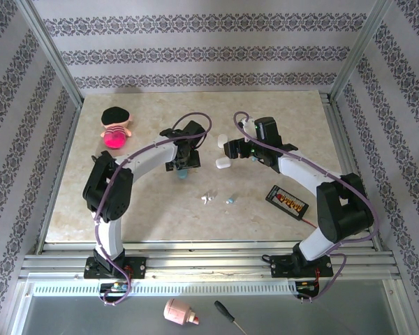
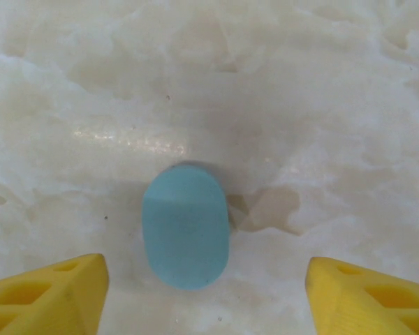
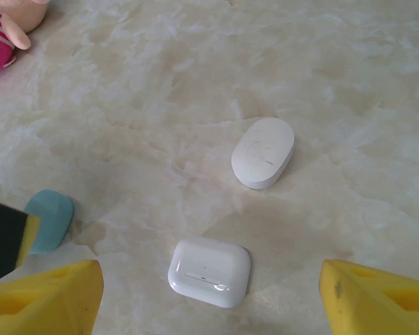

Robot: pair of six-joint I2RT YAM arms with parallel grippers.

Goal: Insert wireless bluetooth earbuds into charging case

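Teal charging case [image 2: 186,227] lay lower centre on counter [image 2: 300,105] | left gripper [image 2: 206,259] released, straddling it untouched | right gripper [image 3: 209,264] released | advised: centre jaws, descend squarely, pinch gently.

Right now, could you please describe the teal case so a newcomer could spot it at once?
On the marble table, look just below the left arm's pincer, near the middle. The teal case lies flat there, untouched. Its neighbours, an oval case and a squarer case, are both white.
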